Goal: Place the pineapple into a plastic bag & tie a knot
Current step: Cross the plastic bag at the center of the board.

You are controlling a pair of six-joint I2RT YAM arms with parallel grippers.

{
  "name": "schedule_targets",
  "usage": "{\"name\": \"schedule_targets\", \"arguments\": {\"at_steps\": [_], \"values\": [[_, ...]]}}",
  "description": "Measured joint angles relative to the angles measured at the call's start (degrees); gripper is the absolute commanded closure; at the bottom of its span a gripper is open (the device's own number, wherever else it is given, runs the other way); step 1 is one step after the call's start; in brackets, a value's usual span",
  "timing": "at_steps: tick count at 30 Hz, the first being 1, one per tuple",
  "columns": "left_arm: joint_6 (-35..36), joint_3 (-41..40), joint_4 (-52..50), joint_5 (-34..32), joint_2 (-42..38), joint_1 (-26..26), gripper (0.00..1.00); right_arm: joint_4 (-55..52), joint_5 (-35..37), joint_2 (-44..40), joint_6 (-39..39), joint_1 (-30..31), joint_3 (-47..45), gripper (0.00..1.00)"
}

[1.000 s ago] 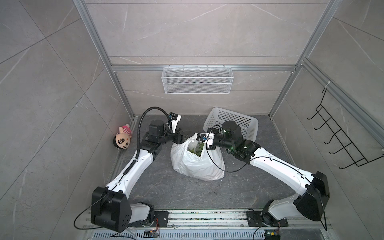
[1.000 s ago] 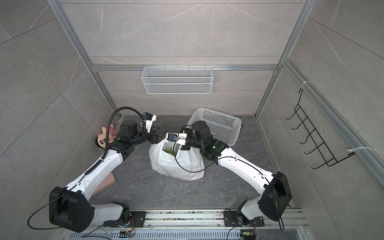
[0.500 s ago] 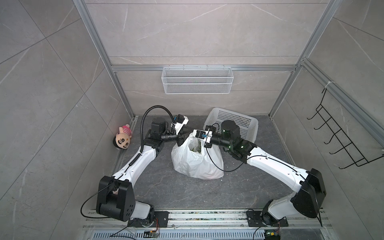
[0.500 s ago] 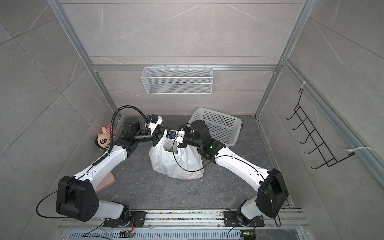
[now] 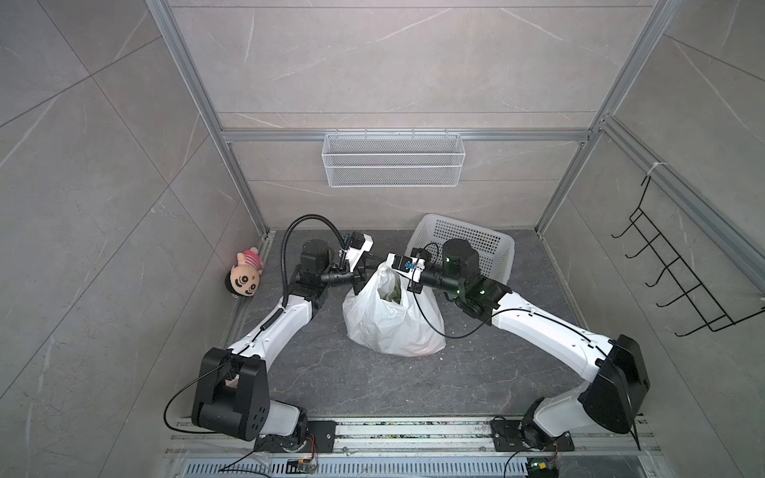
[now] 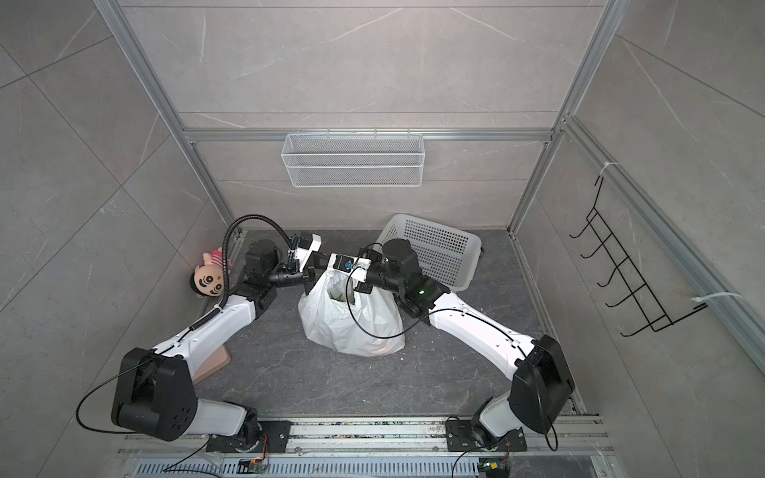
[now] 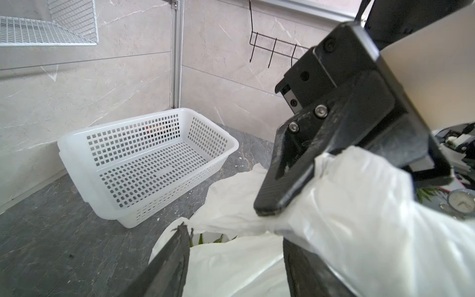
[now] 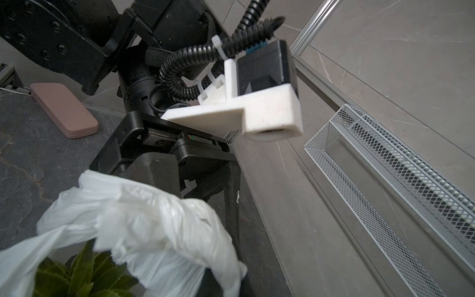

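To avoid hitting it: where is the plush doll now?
In a top view, the plush doll lies at the foot of the left wall, beside the left arm.

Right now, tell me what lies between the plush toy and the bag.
The left arm: in both top views its wrist end stretches over the floor between the toy and the bag.

Closing in on the plastic bag (image 5: 389,327)
I am bringing my left gripper (image 5: 366,271) up to its top, beside my right gripper (image 5: 410,285), and narrowing the left jaws.
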Motion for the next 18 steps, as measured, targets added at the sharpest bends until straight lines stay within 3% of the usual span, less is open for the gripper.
{"name": "schedule_targets", "arguments": {"at_steps": [6, 8, 10, 15, 18], "values": [[-10.5, -4.4, 11.5, -0.6, 0.0, 0.0, 0.41, 1.5, 0.2, 0.1, 2.5, 0.0, -0.9, 1.00], [-13.1, -5.3, 13.9, -0.9, 0.1, 0.0, 0.48, 2.3, 0.2, 0.2, 3.4, -0.1, -1.5, 1.00], [-14.6, -5.5, 15.9, -0.9, 0.3, 0.0, 0.53, 2.9, 0.2, 0.5, 4.3, -0.2, -2.0, 1.00], [-18.1, -5.5, 20.2, -0.6, 1.7, 0.0, 0.54, 4.4, 0.2, 0.7, 5.9, -0.5, -2.3, 1.00], [-18.9, -5.5, 21.0, -0.6, 2.4, 0.0, 0.65, 4.7, 0.0, 0.8, 6.7, -0.5, -2.3, 1.00]]}}
